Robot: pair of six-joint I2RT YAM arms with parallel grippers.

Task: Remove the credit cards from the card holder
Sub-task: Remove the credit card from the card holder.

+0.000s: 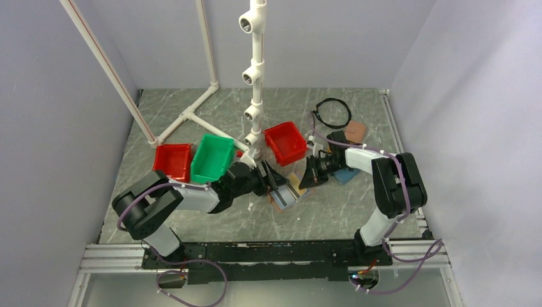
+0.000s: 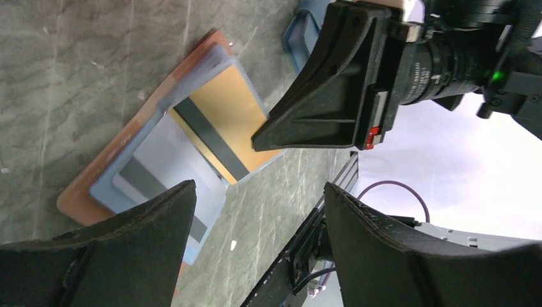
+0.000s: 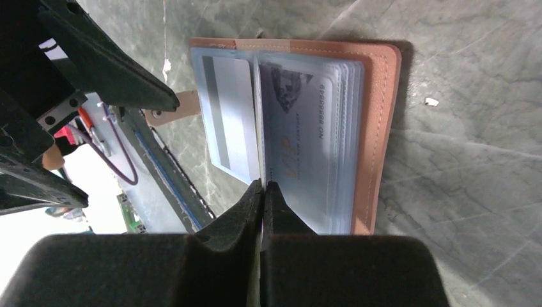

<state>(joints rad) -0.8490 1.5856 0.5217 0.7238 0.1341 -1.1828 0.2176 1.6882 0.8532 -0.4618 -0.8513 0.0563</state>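
Left wrist view: your clenched right gripper (image 2: 257,142) touches the gold-tan card (image 2: 220,109) in the open card holder (image 2: 73,198); next, your gaping left gripper (image 2: 259,192) must pinch its free edge.

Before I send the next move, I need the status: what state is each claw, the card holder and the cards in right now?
Card holder: open, leather side down, clear sleeves up.
Gold card: at the holder, not clear of it.
Grey-white card: tucked in its sleeve.
Left claw: open, holding nothing.
Right claw: shut, tip at the gold card's edge; whether it pinches the card cannot be told.
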